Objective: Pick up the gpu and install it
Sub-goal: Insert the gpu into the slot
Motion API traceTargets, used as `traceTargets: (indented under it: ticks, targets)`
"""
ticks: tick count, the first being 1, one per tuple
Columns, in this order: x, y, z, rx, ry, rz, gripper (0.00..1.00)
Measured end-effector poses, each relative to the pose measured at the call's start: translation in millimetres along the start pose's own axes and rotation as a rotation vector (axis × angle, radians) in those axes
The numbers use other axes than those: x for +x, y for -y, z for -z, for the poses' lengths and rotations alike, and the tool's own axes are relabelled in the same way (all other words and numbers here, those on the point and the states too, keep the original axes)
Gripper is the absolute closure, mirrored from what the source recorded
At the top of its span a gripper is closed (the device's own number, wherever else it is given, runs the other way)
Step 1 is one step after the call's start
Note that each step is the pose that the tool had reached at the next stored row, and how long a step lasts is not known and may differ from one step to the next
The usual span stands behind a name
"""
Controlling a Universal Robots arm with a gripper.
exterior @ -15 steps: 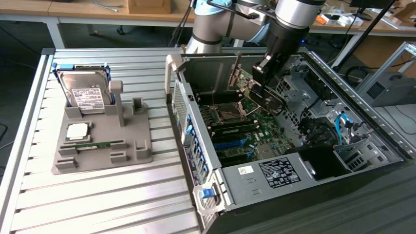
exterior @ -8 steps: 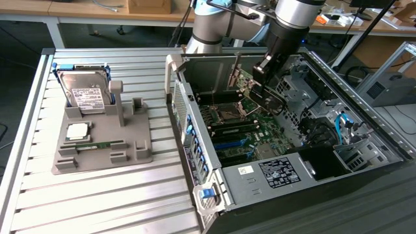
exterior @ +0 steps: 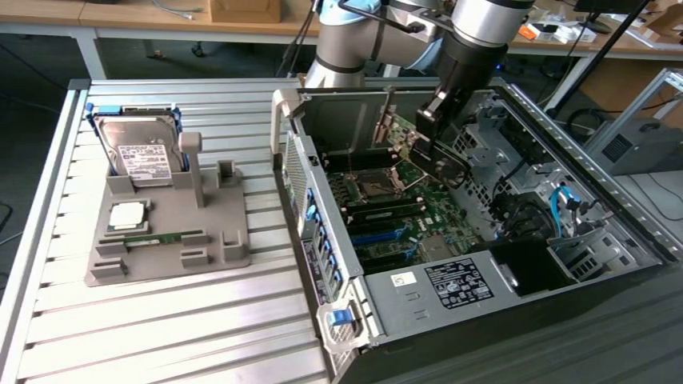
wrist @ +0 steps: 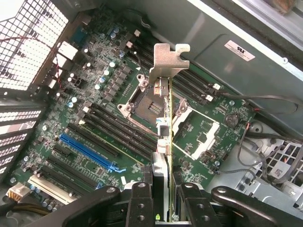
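The gpu (wrist: 166, 113) is a thin card seen edge-on in the wrist view, with its silver bracket (wrist: 169, 59) at the far end. My gripper (wrist: 164, 196) is shut on its near end, one black finger (wrist: 141, 201) on each side. The card hangs over the green motherboard (wrist: 94, 94), above the CPU socket (wrist: 144, 101) and beside the blue slot (wrist: 87, 151), not touching the board. In the exterior view my gripper (exterior: 433, 120) reaches down into the open computer case (exterior: 449, 280) with the dark gpu (exterior: 437, 160) below it.
A grey fixture (exterior: 219, 248) on the slatted table (exterior: 160, 328) holds a hard drive (exterior: 144, 156), a CPU chip (exterior: 128, 214) and a RAM stick (exterior: 149, 238). Cables (exterior: 564, 210) and drive cages crowd the case's side at the exterior view's right.
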State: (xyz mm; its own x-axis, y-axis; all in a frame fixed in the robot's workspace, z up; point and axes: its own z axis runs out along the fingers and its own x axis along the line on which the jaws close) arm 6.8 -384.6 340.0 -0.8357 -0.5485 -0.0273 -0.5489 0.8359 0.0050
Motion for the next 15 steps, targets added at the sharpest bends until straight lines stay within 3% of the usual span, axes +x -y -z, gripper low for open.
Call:
traceTargets:
  ticks: [15]
  targets:
    - [0.0,0.0,0.0,-0.0012,-0.0003,0.047,0.73]
